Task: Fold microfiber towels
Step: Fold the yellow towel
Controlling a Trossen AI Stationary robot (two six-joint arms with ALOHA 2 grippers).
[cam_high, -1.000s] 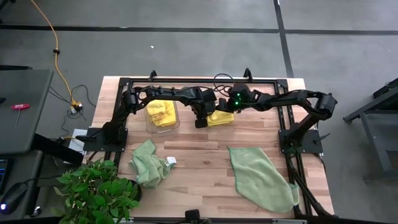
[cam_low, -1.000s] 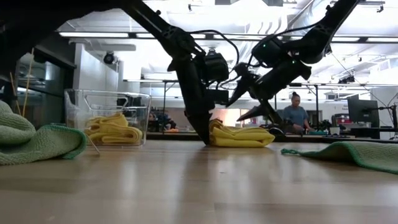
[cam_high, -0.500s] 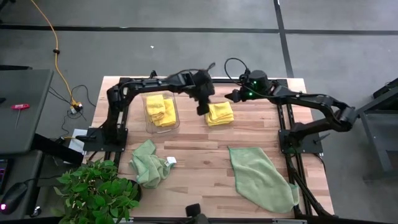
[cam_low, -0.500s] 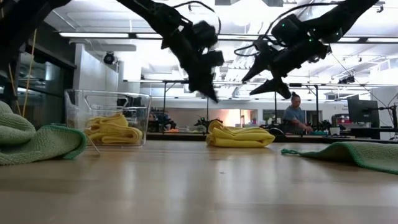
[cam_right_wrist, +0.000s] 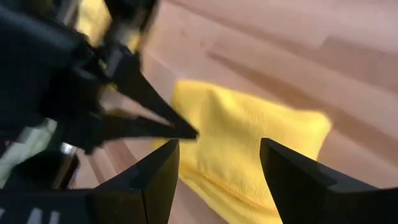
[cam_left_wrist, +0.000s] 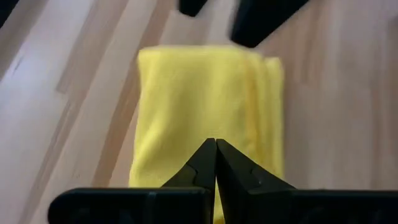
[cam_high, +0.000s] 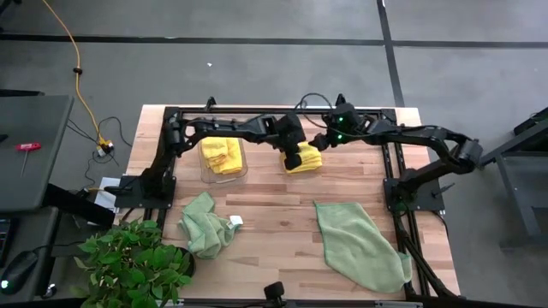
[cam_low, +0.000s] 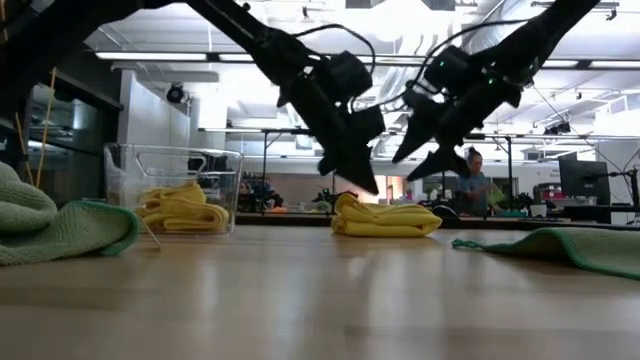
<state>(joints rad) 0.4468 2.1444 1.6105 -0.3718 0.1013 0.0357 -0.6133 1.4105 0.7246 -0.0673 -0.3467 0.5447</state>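
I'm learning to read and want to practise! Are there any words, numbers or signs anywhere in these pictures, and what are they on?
No readable words, numbers or signs show anywhere.
The small white tag beside the crumpled pale green microfiber towel: too small to read.
The folded bright yellow microfiber towel and the clear plastic bin: no print seen.
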